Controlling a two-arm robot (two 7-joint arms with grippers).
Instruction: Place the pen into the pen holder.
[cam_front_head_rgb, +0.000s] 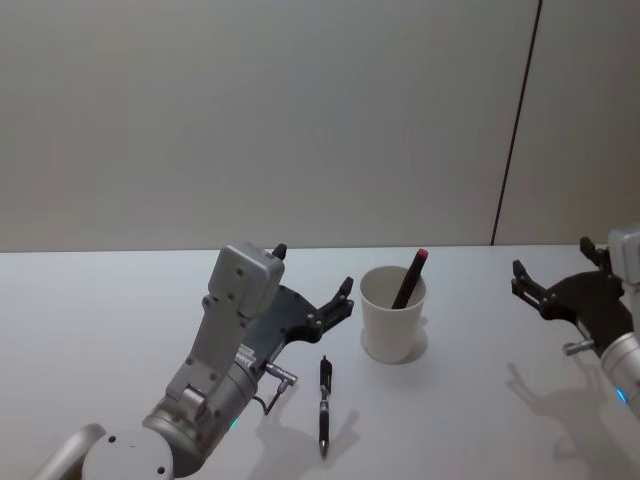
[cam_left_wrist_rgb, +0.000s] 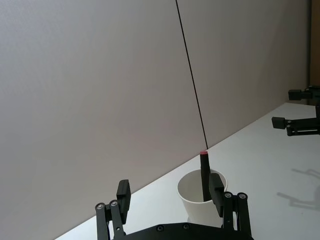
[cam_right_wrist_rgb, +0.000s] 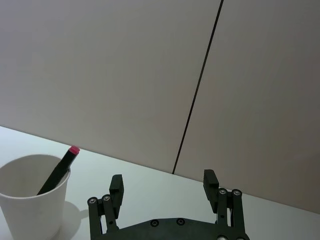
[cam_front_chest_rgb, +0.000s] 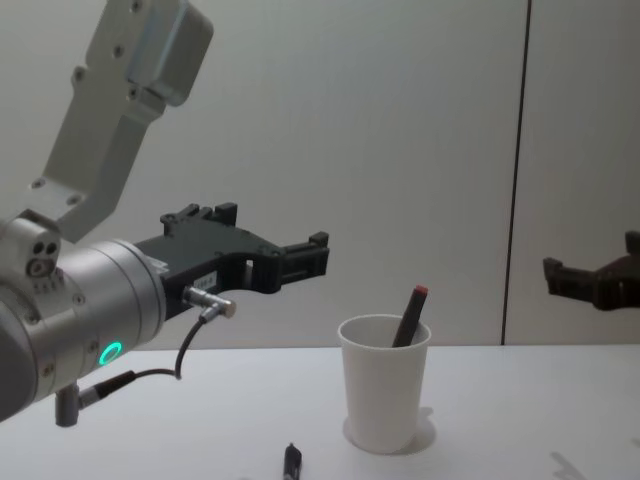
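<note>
Pickup comes next, we judge: our left gripper (cam_front_head_rgb: 313, 268), fingers spread beside the cup (cam_front_head_rgb: 392, 330), must drop to the black pen (cam_front_head_rgb: 324, 405) lying before it. A red-capped pen (cam_front_head_rgb: 410, 278) leans inside; the right gripper (cam_front_head_rgb: 555, 258) idles well apart, released.

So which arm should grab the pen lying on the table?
Left. The left hand, open, hovers close to the black pen lying in front of the pen holder; the right hand, also open, is well off on the holder's far side.

head: high, looking down | chest: low, side-on | all share pen holder (cam_front_chest_rgb: 384, 385)
</note>
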